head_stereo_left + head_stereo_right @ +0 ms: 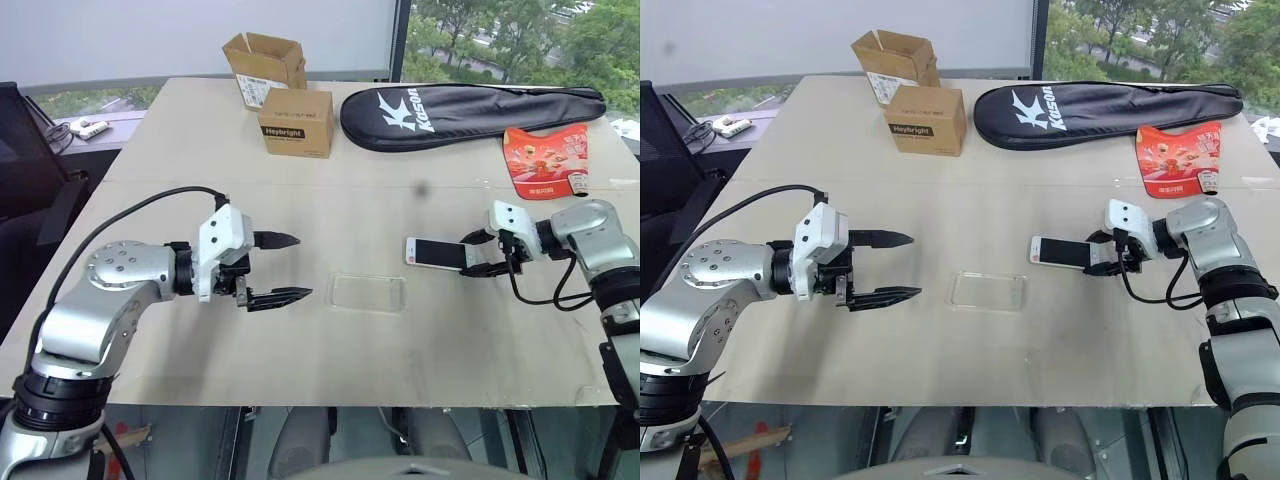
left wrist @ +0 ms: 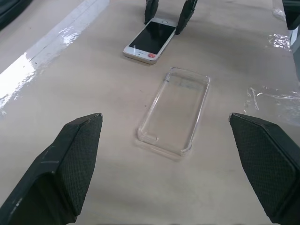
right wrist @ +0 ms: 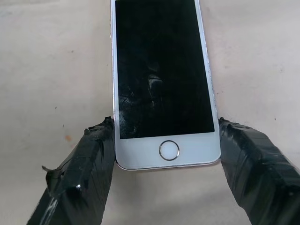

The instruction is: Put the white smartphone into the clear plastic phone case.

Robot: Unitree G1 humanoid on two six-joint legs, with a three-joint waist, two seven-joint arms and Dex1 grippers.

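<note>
White smartphone (image 1: 435,253) lies flat on the tan table (image 1: 330,340), screen up, right of centre, and your right gripper (image 1: 484,254) has a black finger on each long side of its home-button end. In the right wrist view the fingers (image 3: 89,161) touch or all but touch the phone's edges, so whether you have a firm grip, you cannot tell yet. Just left of the phone and a little nearer to you sits the clear plastic phone case (image 1: 367,292), open side up, apart from the phone. Your left gripper (image 1: 285,268) hovers to the left of the case, jaws spread wide and empty, pointing across at it, with bare table between.
</note>
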